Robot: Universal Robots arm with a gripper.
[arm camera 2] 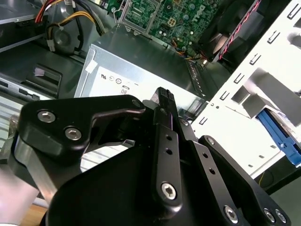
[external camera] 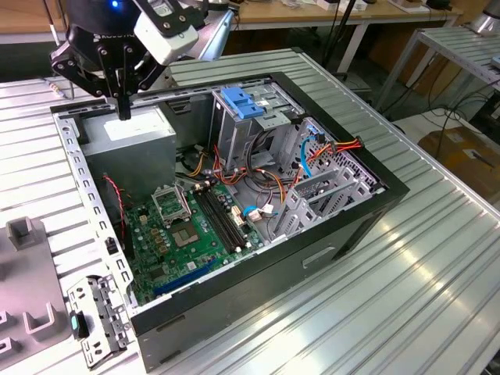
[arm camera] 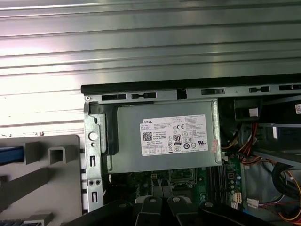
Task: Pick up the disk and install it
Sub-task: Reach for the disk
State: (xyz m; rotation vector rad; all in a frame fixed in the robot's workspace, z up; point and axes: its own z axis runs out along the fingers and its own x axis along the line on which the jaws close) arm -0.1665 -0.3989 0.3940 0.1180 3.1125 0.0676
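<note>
Workshop with a ribbed metal workbench [external camera: 406, 258] under bright, even light.

The workbench top is silver, built of long grooved aluminium slats that catch pale reflections. Behind it stands a bench [external camera: 328, 14] with a wooden top and white legs, with dark cables [external camera: 337, 43] hanging beneath. At the exterior view's right is a second slatted metal table [external camera: 461, 43]. Below it, a brown cardboard box [external camera: 461, 156] sits on the light floor [external camera: 422, 125].

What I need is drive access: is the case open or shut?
Open: the case has no cover on top, and the exterior view shows its motherboard and cage bare.
</note>
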